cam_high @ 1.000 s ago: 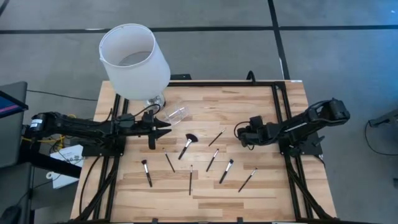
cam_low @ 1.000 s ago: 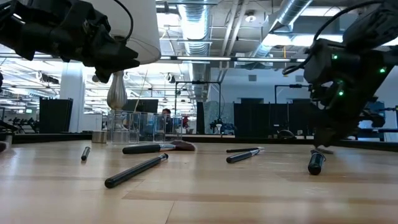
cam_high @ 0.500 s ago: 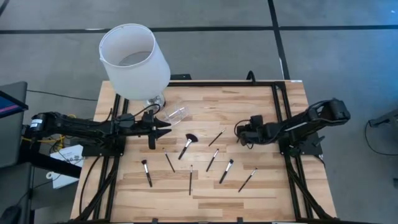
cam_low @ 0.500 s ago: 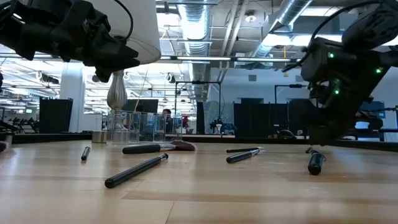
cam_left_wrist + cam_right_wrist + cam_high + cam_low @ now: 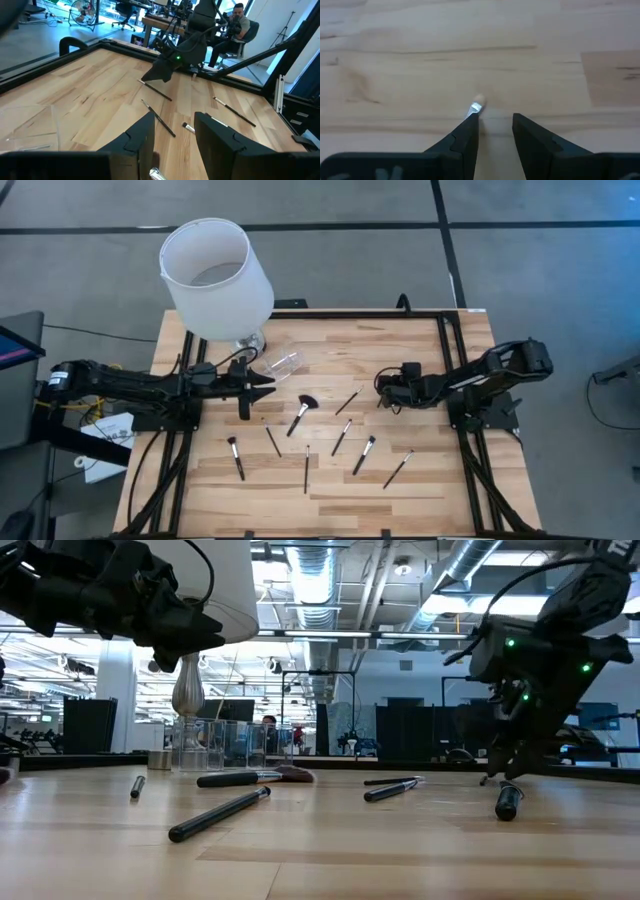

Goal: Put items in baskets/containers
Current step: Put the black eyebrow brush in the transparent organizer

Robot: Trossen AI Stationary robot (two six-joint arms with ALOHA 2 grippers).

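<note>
We see the right gripper [image 5: 383, 389], fingers spread and empty, low over the table at three o'clock. The nearest makeup brush [image 5: 348, 401] lies just beside it toward eight o'clock, its long axis running from two to eight. The left gripper [image 5: 268, 381], also spread and empty, waits at nine o'clock by the clear cup [image 5: 284, 363].

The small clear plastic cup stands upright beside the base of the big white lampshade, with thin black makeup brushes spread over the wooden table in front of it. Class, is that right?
Quite right. The small clear plastic cup stands upright, as the low view shows. The rest holds: it is beside the base of the big white lampshade, and the thin black makeup brushes lie spread over the wooden table.
</note>
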